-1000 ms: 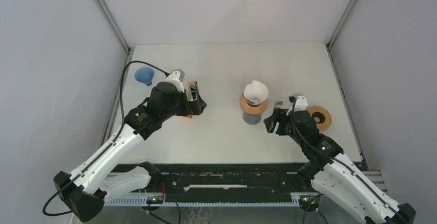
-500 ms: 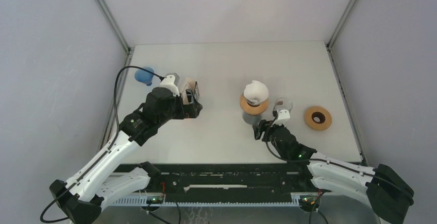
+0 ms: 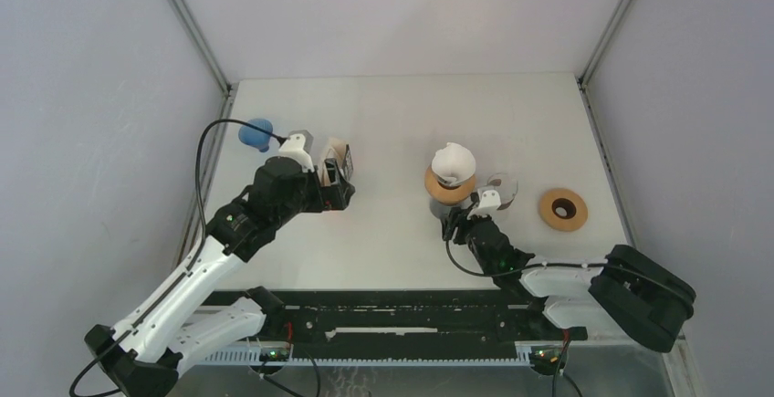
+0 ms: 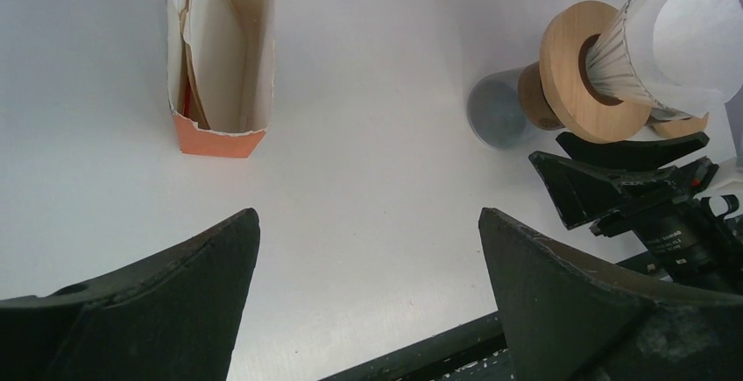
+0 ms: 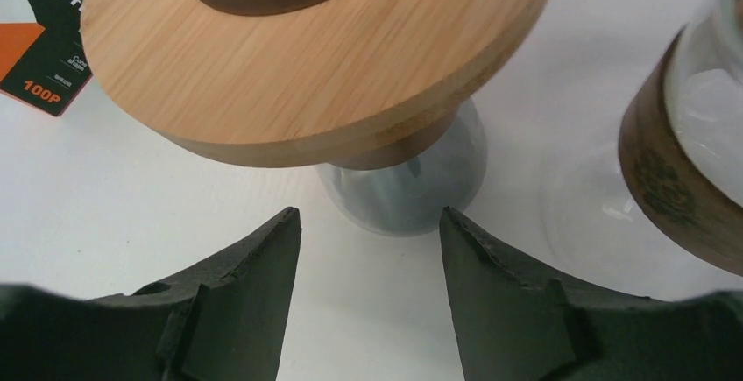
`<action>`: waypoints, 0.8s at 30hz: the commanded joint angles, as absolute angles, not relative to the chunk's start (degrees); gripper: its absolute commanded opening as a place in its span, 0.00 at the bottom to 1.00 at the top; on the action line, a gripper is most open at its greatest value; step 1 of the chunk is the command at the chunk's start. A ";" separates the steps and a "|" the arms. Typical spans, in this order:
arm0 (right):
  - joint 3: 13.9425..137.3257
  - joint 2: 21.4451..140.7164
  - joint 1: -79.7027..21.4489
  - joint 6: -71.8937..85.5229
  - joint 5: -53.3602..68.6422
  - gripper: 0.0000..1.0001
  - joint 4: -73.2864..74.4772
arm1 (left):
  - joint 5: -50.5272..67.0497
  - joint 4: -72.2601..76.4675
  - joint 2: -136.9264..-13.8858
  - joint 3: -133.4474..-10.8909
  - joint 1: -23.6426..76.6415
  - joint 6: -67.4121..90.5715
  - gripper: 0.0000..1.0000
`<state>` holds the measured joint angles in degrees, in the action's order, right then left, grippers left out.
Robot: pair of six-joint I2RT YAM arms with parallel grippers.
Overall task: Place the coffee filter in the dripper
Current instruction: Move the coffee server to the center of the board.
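The white paper coffee filter (image 3: pixel 453 160) sits in the dripper, whose wooden ring (image 3: pixel 447 187) rests on a grey cup (image 3: pixel 444 208). In the left wrist view the filter (image 4: pixel 688 31), ring (image 4: pixel 578 79) and cup (image 4: pixel 498 114) are at the upper right. My right gripper (image 3: pixel 454 224) is open and empty, low on the table just in front of the cup (image 5: pixel 412 188), under the ring (image 5: pixel 324 57); in its own view the gripper (image 5: pixel 368 219) holds nothing. My left gripper (image 3: pixel 342 187) is open and empty by the filter box (image 3: pixel 334 151). In its own view the gripper (image 4: pixel 368 219) is above bare table.
The open cream and orange filter box (image 4: pixel 223 57) stands at the left. A glass vessel with a dark wooden collar (image 5: pixel 692 162) stands right of the cup. A second wooden ring (image 3: pixel 562 208) lies at the right. A blue object (image 3: pixel 256 132) sits at the far left.
My right arm has folded down and back, and its gripper slid left and low to the grey cup. My left gripper shifted slightly left and toward the front by the filter box.
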<state>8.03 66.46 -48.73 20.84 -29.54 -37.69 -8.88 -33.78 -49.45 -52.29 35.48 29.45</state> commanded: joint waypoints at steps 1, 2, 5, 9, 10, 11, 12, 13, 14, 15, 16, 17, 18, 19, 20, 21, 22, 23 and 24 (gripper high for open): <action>11.34 71.23 -48.34 19.60 -29.99 0.67 -46.93 | -10.04 -33.50 -47.73 -51.41 34.99 28.00 1.00; 11.74 72.46 -48.34 19.49 -30.08 0.67 -47.68 | -10.24 -33.58 -47.66 -51.42 34.92 27.85 1.00; 12.66 75.84 -48.40 19.19 -30.37 0.65 -50.34 | -10.22 -33.73 -47.31 -51.41 34.73 27.52 1.00; 14.50 79.77 -48.43 18.71 -30.86 0.64 -52.64 | -10.26 -34.01 -47.11 -51.37 34.46 27.20 1.00; 15.01 80.72 -48.43 18.31 -30.87 0.63 -53.33 | -10.17 -34.09 -47.01 -51.31 34.38 27.16 1.00; 15.53 81.68 -48.43 17.88 -30.93 0.63 -54.02 | -10.14 -34.19 -46.94 -51.28 34.32 27.14 1.00; 16.07 82.72 -48.36 17.47 -30.94 0.63 -54.80 | -10.11 -34.26 -46.93 -51.25 34.28 27.09 1.00; 16.60 83.68 -48.30 17.11 -30.95 0.63 -55.53 | -10.11 -34.34 -46.79 -51.30 34.20 27.01 1.00; 17.22 84.63 -48.26 16.84 -30.94 0.63 -56.31 | -10.11 -34.43 -46.72 -51.31 34.14 26.92 1.00; 18.06 85.59 -48.19 16.62 -30.98 0.63 -56.60 | -10.18 -34.53 -46.52 -51.25 34.04 26.85 1.00; 18.97 86.43 -48.12 16.51 -30.84 0.63 -56.65 | -10.13 -34.62 -46.39 -51.29 33.95 26.81 1.00; 19.95 87.41 -48.04 16.34 -30.68 0.63 -56.68 | -10.26 -34.69 -46.17 -51.32 33.91 26.81 1.00; 20.99 88.45 -47.95 16.06 -30.58 0.63 -56.88 | -10.27 -34.78 -46.06 -51.33 33.78 26.81 1.00; 22.29 89.43 -47.91 15.76 -30.46 0.63 -57.20 | -10.28 -34.87 -45.85 -51.31 33.76 26.85 1.00; 23.35 90.59 -47.82 15.54 -30.33 0.63 -57.48 | -10.36 -34.98 -45.69 -51.25 33.67 26.81 1.00; 24.44 91.67 -47.63 15.29 -30.15 0.63 -57.84 | -10.34 -35.06 -45.59 -51.12 33.60 26.81 1.00; 25.48 93.30 -47.45 15.09 -29.94 0.63 -58.17 | -10.37 -35.14 -45.48 -51.08 33.62 26.81 1.00; 26.55 94.48 -47.27 14.95 -29.80 0.63 -58.40 | -10.37 -35.23 -45.30 -51.07 33.58 26.81 1.00; 27.49 95.54 -47.02 14.77 -29.67 0.63 -58.55 | -10.43 -35.36 -45.15 -50.99 33.44 26.88 1.00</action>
